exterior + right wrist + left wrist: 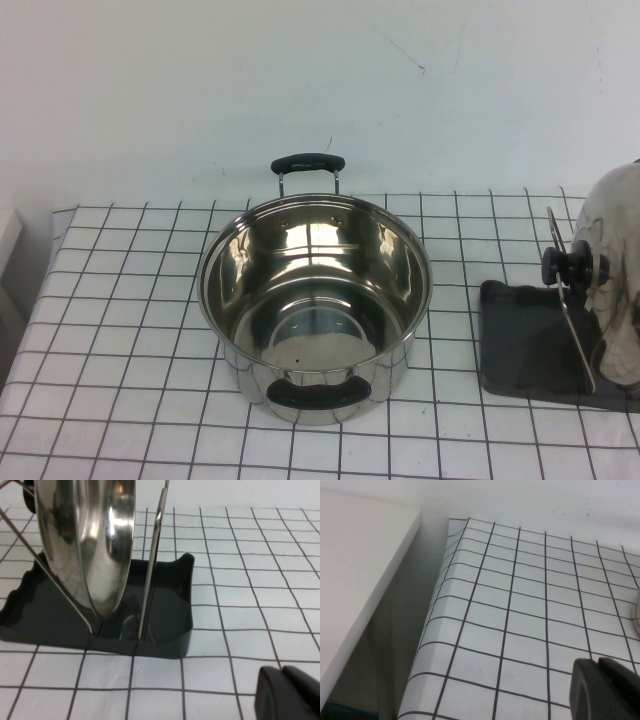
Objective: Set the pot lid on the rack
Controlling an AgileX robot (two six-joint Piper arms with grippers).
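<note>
The pot lid (618, 250) stands on edge in the rack at the table's right side, its black knob (568, 265) facing the pot. The rack is a dark grey tray (520, 345) with thin wire uprights (566, 290). In the right wrist view the lid (90, 540) sits between the wires (152, 565) in the tray (167, 605). My right gripper (286, 692) is shut and empty, low over the table just beside the rack. My left gripper (604, 690) is shut and empty over the table's left edge. Neither gripper shows in the high view.
A deep steel pot (315, 300) with two black handles stands open in the middle of the checked cloth (120, 340). A white ledge (355, 580) lies beyond the table's left edge. A white wall is behind.
</note>
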